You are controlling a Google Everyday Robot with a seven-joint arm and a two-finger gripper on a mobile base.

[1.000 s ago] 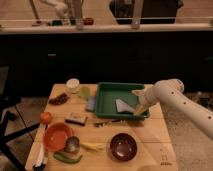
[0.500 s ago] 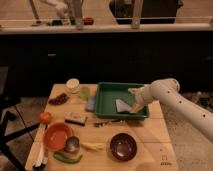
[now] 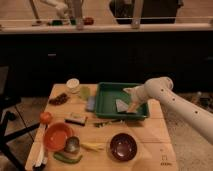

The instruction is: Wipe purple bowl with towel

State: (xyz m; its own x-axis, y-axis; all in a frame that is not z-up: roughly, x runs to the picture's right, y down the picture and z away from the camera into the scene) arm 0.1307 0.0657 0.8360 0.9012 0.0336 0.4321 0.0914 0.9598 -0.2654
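Note:
The purple bowl (image 3: 123, 146) sits on the wooden table near its front edge, right of the middle. The towel (image 3: 121, 105), a pale grey-blue cloth, lies inside the green tray (image 3: 106, 91). My gripper (image 3: 131, 106) reaches in from the right on a white arm and is above the tray over the towel's right edge. It does not touch the towel.
An orange bowl (image 3: 57, 135) stands at the front left with a metal cup (image 3: 72, 145) and green vegetables beside it. A darker blue-grey pad (image 3: 91, 103) lies left of the tray. A white cup (image 3: 73, 85), a tomato (image 3: 45, 117) and a small box (image 3: 76, 119) are on the left half.
My gripper has moved left above the tray, over the towel's right edge. The towel and bowls have not moved.

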